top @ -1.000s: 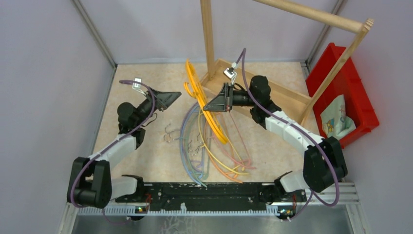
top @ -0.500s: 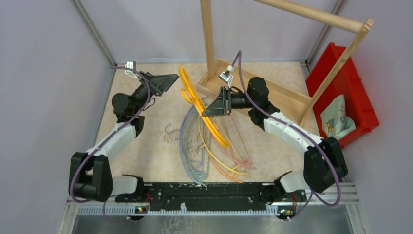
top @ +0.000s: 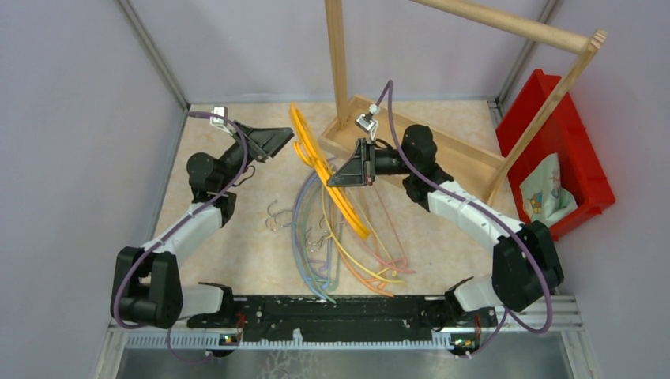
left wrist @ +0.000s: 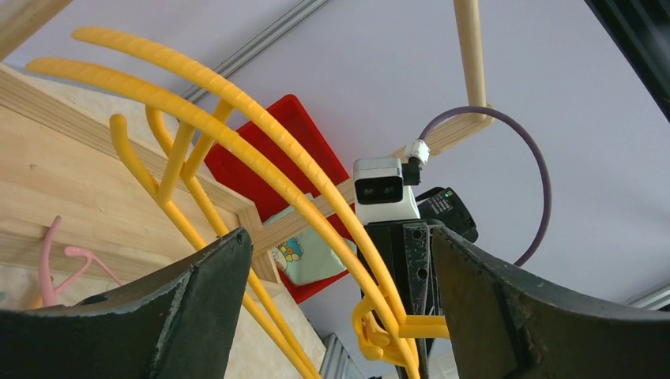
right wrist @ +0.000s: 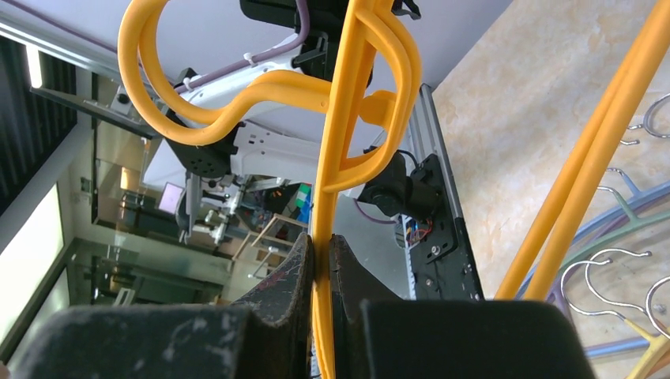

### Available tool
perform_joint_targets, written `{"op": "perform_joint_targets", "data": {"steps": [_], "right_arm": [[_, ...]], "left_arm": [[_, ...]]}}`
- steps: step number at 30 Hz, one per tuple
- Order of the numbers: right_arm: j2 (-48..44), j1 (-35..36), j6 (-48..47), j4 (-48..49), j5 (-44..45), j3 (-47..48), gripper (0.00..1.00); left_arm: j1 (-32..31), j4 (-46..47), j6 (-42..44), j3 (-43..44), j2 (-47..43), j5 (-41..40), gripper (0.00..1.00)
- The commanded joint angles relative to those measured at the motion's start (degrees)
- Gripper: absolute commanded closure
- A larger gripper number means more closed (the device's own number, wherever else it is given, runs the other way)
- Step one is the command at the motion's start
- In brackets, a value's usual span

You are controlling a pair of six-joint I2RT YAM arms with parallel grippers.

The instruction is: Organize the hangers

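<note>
On the table (top: 229, 245), before the rack (top: 337, 63), we see loose hangers (top: 348, 264) lying in a heap. Our right gripper (top: 335, 177) pinches the yellow hangers (top: 316, 158), tilted above that heap. Our left gripper (top: 286, 136), jaws spread wide, hovers just beside their upper end.

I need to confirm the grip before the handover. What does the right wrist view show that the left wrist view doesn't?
Only the right wrist view: the right hand pinched shut on the yellow hangers, and metal hooks of other hangers lying on the table. Only the left wrist view: the left hand open, gripping nothing, plus the red bin and a pink hanger. Both show the yellow hangers.
</note>
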Motion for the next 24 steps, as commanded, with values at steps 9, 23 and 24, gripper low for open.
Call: {"op": "perform_joint_targets", "data": {"steps": [9, 23, 24], "right_arm": [[1.8, 1.3, 8.3, 15.5, -1.6, 3.3, 0.94], [3.0, 1.6, 8.2, 14.8, -1.3, 3.7, 0.94], [3.0, 1.5, 7.4, 13.6, -0.9, 3.8, 0.94]], "left_arm": [[-1.7, 2.0, -0.3, 2.4, 1.8, -1.4, 0.20], [-3.3, 9.1, -4.5, 4.7, 6.7, 1.1, 0.90], [-3.3, 9.8, -5.0, 4.7, 7.1, 1.7, 0.98]]}}
